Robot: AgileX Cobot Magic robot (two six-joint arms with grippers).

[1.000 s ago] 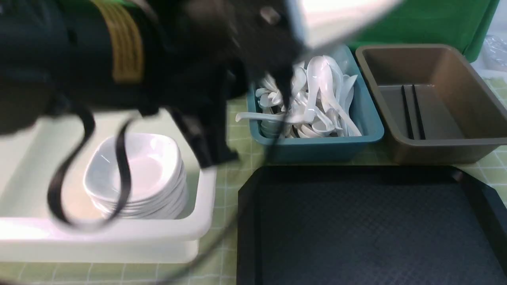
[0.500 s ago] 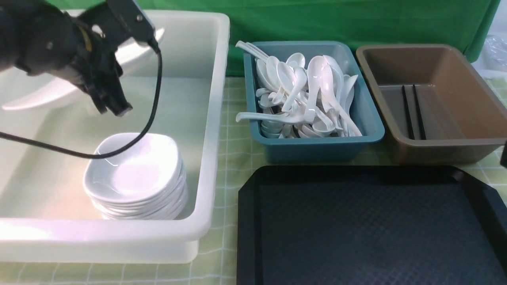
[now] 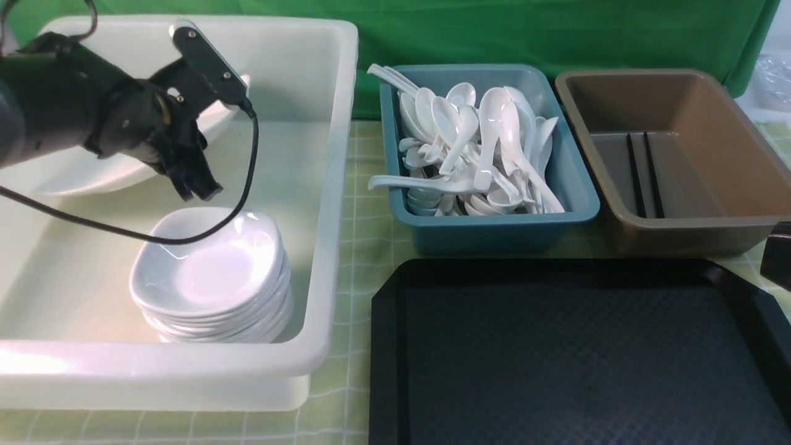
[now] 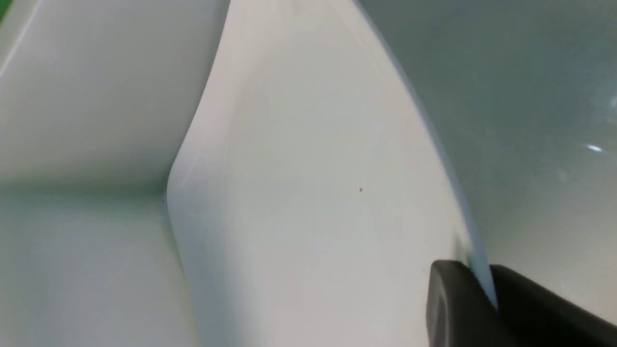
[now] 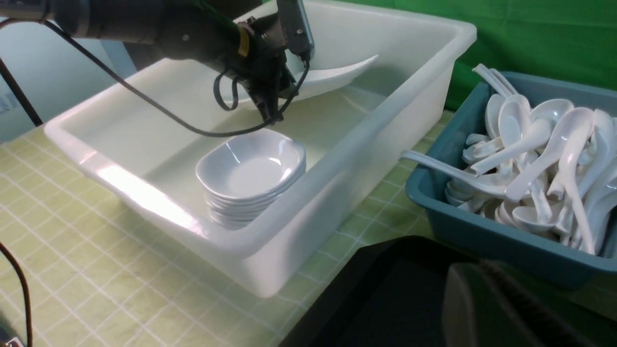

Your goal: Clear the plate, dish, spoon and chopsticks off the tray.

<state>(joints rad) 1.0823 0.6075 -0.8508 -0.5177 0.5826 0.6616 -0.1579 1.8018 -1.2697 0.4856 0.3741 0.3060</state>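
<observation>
My left gripper [image 3: 188, 176] is opening on the rim of the large white plate [image 3: 93, 176], which sits tilted inside the white tub [image 3: 337, 185], behind a stack of small dishes [image 3: 210, 272]. In the left wrist view the plate's [image 4: 308, 193] edge sits between the fingers of the left gripper [image 4: 475, 274]. The black tray [image 3: 575, 358] lies bare at the front right. The black chopsticks [image 3: 642, 176] lie in the brown bin [image 3: 729, 232]. White spoons [image 3: 482, 148] fill the teal bin [image 3: 494, 232]; I cannot tell them apart. My right gripper [image 3: 780, 262], at the tray's right edge, looks shut and empty [image 5: 482, 270].
The tub stands left of the tray, and the teal bin and brown bin stand behind the tray, all on a green checked cloth [image 3: 364, 247]. A green backdrop [image 3: 494, 31] closes the far side. The left arm's black cable [image 3: 247, 161] hangs over the dish stack.
My left arm has swung with the plate from close in front of the camera to the tub's far left and lowered it. The right gripper has edged into view at the right.
</observation>
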